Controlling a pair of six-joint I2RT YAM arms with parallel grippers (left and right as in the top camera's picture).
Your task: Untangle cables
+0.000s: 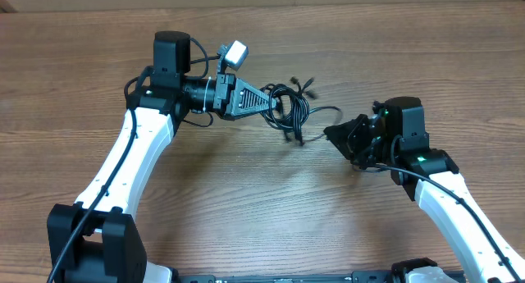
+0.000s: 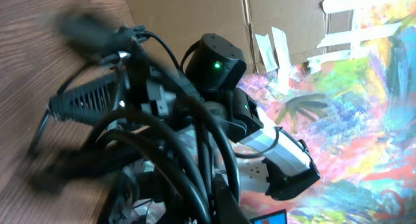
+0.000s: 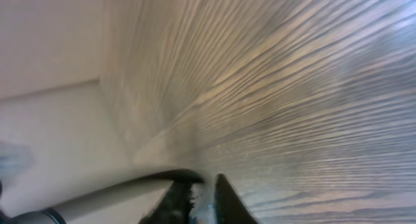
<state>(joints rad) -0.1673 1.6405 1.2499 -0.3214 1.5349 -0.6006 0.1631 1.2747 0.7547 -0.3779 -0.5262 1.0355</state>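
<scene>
The cables (image 1: 291,107) are a tangle of thin black cords with plug ends sticking out, held up above mid-table. My left gripper (image 1: 267,102) reaches into the tangle's left side and is shut on the cables. In the left wrist view, black loops (image 2: 170,143) crowd round the jaws (image 2: 218,201) and hide most of them. One strand (image 1: 335,112) arcs from the tangle to my right gripper (image 1: 335,134), which sits just right of the bundle. In the right wrist view the jaws (image 3: 201,188) are nearly closed on that cable (image 3: 110,190), which trails off to the left.
The wooden table (image 1: 271,201) runs under both arms. The right arm (image 2: 224,68) shows in the left wrist view, in front of cardboard and a painted backdrop (image 2: 364,120). The table's far edge (image 1: 328,6) meets a light wall.
</scene>
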